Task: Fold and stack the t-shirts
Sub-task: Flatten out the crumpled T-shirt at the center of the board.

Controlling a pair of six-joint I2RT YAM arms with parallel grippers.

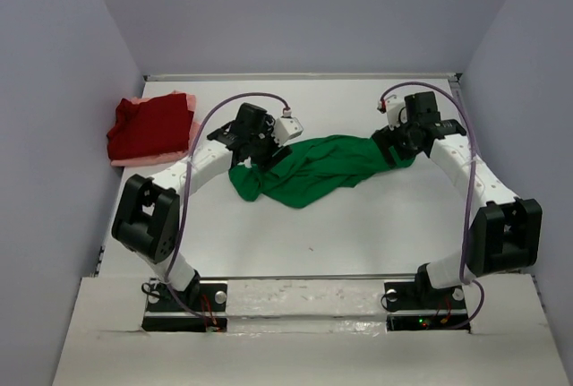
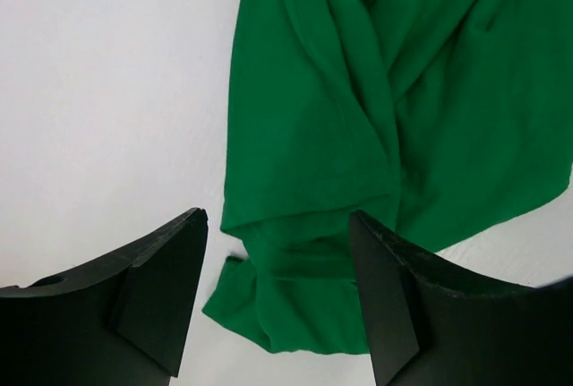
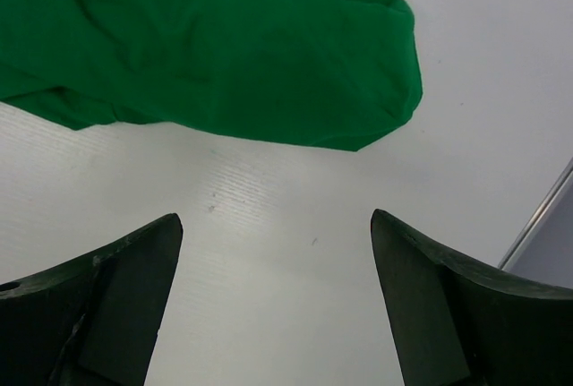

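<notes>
We are hovering both arms over the bright green t-shirt (image 1: 313, 171), which is lying crumpled and stretched sideways across the middle of the white table (image 1: 358, 243). Our left gripper (image 2: 277, 222) is hanging over the shirt's left end with its fingers spread wide, and the bunched green cloth is showing in the gap between them without being pinched. Our right gripper (image 3: 276, 218) is also standing wide open, pinching nothing. It is looking down on bare table just beside the rounded right end of the shirt. The dark red t-shirt (image 1: 150, 126) is sitting at the far left of the table on top of the pale pink t-shirt (image 1: 134, 161), whose edges are peeking out around it.
</notes>
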